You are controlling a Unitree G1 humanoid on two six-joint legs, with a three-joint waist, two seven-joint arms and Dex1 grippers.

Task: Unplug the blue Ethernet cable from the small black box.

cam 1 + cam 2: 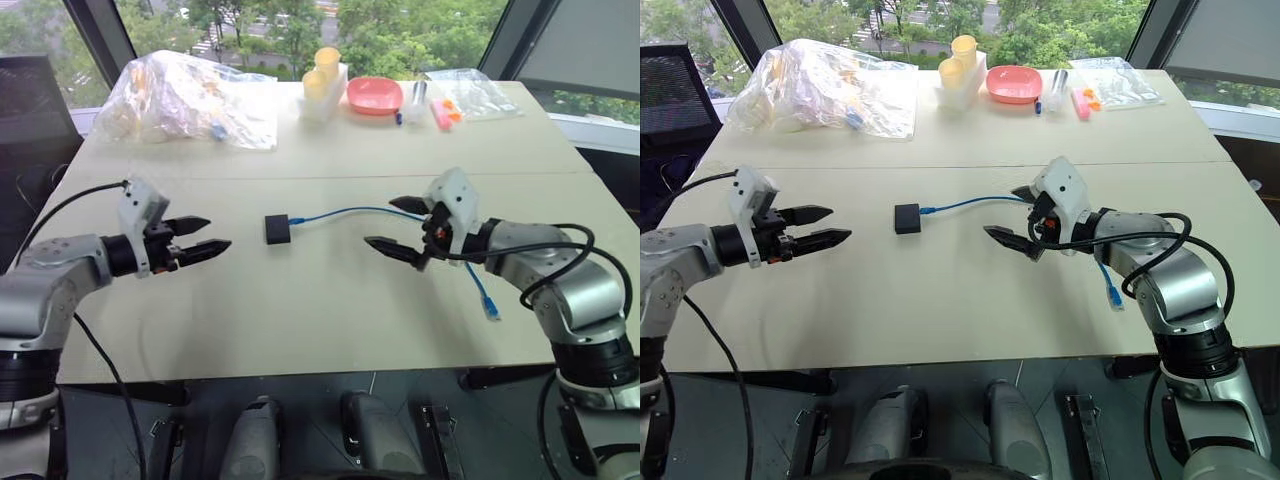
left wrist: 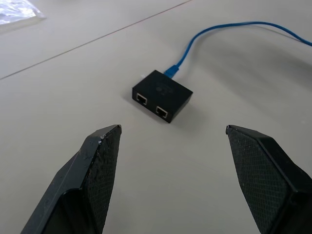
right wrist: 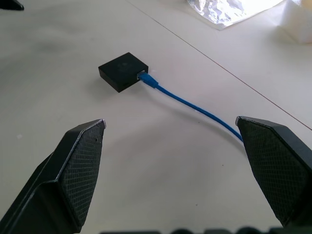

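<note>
The small black box (image 1: 277,229) lies flat on the table's middle, two empty ports facing my left gripper (image 2: 152,107). The blue Ethernet cable (image 1: 350,212) is plugged into the box's right side (image 3: 147,79). It arcs to the right, passes under my right gripper and ends in a loose plug (image 1: 490,308) near the front edge. My left gripper (image 1: 203,235) hovers open to the left of the box, apart from it. My right gripper (image 1: 397,224) hovers open to the right, above the cable, holding nothing.
At the table's far side lie a crumpled clear plastic bag (image 1: 190,98), yellow cups in a white holder (image 1: 322,80), a pink bowl (image 1: 374,95) and a small bag with pens (image 1: 455,100). A seam (image 1: 330,178) crosses the tabletop behind the box.
</note>
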